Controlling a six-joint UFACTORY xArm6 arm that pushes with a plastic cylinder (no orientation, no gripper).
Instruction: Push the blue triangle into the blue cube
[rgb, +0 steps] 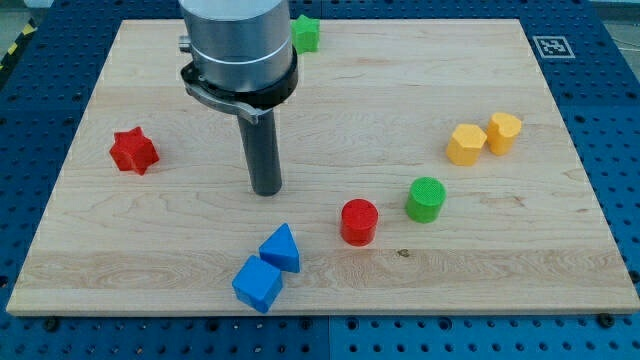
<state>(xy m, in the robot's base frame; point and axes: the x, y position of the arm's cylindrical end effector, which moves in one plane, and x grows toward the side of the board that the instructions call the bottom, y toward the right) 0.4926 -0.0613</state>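
A broad grey metal cylinder forms the arm's end, ringed below by a black clamp collar with a small screw. From it runs a straight dark rod ending in my tip (266, 190), blunt and round.

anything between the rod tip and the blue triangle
Nothing: in the camera view only bare wood separates my tip from the blue triangle, which sits just below it, slightly to the view's right, against the blue cube.
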